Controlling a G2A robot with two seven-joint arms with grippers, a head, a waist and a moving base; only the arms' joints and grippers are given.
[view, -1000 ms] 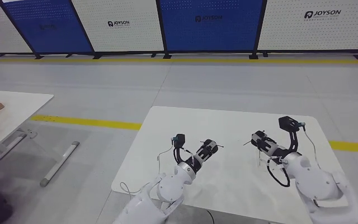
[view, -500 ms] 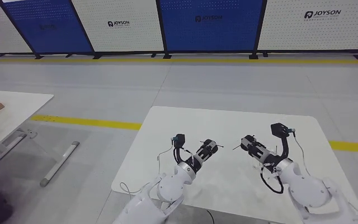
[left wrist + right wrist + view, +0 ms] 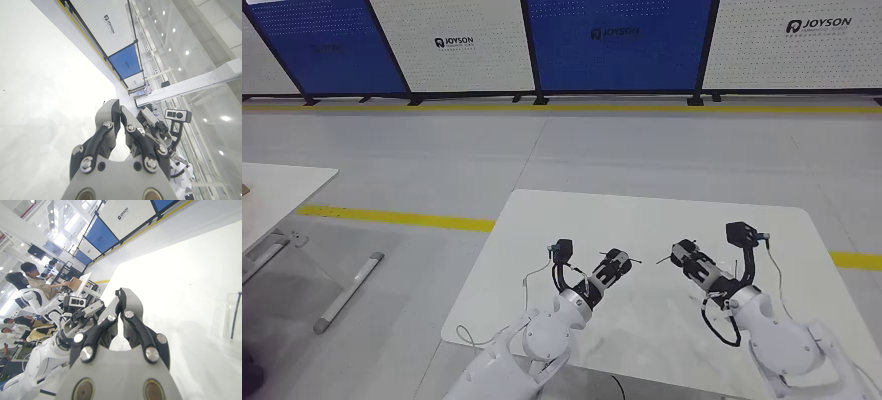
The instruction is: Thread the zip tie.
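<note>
- What is changed from a second ago?
- The right pincer [image 3: 682, 254] is brought closer to the left pincer [image 3: 620, 262], above the flat white table [image 3: 542, 230]. The left one is kept where it was.
- Are the pincers held open?
- No, both are squeezed shut. A bit of the thin black plastic zip tie [image 3: 636, 262] is seen poking from the left tips. Another black bit, likely its other end, is pinched in the right tips.
- What is meant by that?
- The two ends are nearly lined up but not yet joined. The gap is small, so threading can probably be started soon.
</note>
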